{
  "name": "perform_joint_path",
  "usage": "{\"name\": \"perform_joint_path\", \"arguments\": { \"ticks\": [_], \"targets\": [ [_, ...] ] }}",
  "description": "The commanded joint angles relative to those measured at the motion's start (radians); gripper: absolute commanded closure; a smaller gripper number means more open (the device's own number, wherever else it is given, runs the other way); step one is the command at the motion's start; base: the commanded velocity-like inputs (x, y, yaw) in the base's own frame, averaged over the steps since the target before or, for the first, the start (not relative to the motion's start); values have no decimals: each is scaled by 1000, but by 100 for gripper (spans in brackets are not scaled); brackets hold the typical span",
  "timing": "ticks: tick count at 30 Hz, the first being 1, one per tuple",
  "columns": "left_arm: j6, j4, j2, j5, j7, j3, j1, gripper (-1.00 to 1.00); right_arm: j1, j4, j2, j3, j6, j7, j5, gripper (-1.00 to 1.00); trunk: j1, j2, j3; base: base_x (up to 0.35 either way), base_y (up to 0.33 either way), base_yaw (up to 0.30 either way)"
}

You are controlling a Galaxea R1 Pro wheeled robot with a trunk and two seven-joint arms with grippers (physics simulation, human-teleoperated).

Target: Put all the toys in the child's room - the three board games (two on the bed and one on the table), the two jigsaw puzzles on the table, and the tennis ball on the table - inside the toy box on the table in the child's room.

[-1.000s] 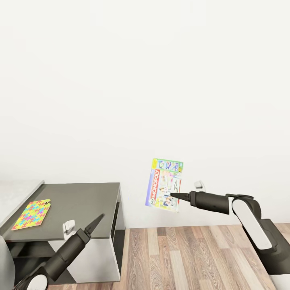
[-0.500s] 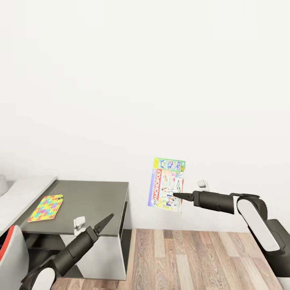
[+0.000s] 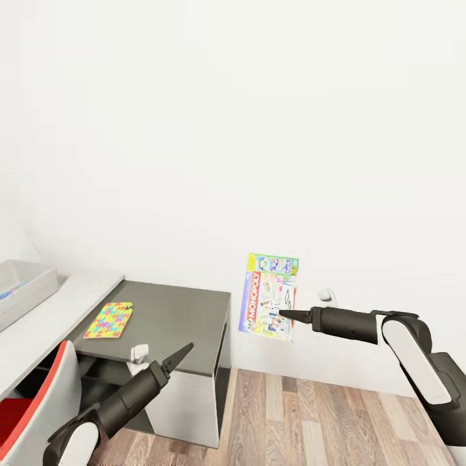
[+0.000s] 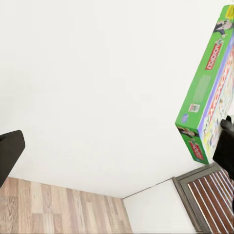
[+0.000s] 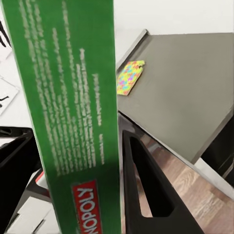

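The right gripper (image 3: 286, 315) is clamped on the green-edged Monopoly board game (image 3: 268, 296), holding it upright in the air above the wood floor (image 3: 323, 414) and well clear of the low dark grey cabinet (image 3: 168, 317), on which one jigsaw puzzle (image 3: 109, 320) lies flat. This looks like the carrying step, so the next move calls for bringing the game over the pale grey toy box (image 3: 22, 288) on the light grey table (image 3: 65, 307), then lowering and releasing it inside. The left gripper (image 3: 178, 357) hangs empty, and its jaws are spread open.
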State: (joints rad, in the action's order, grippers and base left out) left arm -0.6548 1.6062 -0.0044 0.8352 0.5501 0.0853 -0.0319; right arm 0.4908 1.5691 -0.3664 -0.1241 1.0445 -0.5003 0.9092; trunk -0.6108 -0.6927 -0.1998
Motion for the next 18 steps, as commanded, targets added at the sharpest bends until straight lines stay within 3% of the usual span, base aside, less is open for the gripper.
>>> {"name": "perform_joint_path", "arguments": {
  "ticks": [1,9,10,16,18],
  "targets": [
    [-8,0,-1,4,0,-5,-4,-100,1,0,-2,0,3,-12,-1,100,0,-1,-1,0,0,279],
    [-43,1,-7,12,3,-38,-23,-100,0,11,-21,12,3,-15,3,100,0,-1,3,0,0,279],
    [-70,1,-9,14,3,-49,-35,-100,0,18,-51,17,3,-22,22,100,0,-1,3,0,0,279],
    [-96,1,-17,14,-16,-55,-64,-100,-1,25,-85,22,3,-29,64,100,0,-1,6,0,0,279],
    [-118,1,-30,14,-58,-57,-104,-100,-1,26,-99,26,3,-31,80,100,0,-1,8,0,0,278]
  ]
}}
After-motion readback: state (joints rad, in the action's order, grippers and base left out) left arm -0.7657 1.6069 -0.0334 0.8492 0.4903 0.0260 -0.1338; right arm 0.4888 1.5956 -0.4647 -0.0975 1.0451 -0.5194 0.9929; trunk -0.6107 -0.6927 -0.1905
